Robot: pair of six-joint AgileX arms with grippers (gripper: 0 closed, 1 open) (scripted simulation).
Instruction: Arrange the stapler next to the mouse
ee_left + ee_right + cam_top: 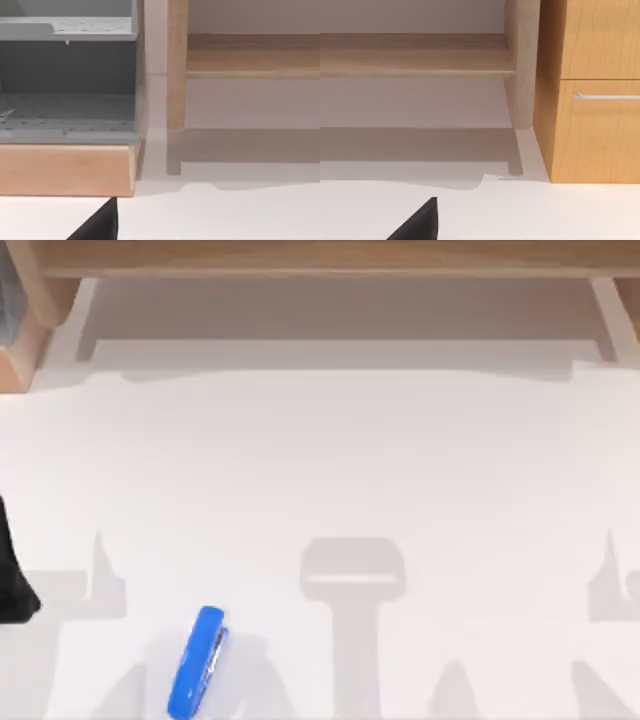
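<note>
The stapler (pixel 198 662) lies flat on the white counter (pixel 330 470), at the near edge and left of the middle. Its long axis runs near-to-far, tilted a little so the far end leans right, and the pale strip runs along its right side. No mouse can be made out on the counter, so the spot the stapler must go to cannot be fixed from here.

A black part of the left arm (pixel 14 585) shows at the counter's left edge, level with or just beyond the stapler's far end. The stapler lies to the right of it and slightly nearer. In my judgement the left arm is the closer 1 of the 2, so the pick falls to it: reach right and near, then turn the claw so its fingers close across the narrow width.

A dark tip shows in each wrist view, but whether either claw is apart or together I cannot tell. Wooden shelving (pixel 65 170) stands at the far left, a drawer cabinet (pixel 595 100) at the far right.
</note>
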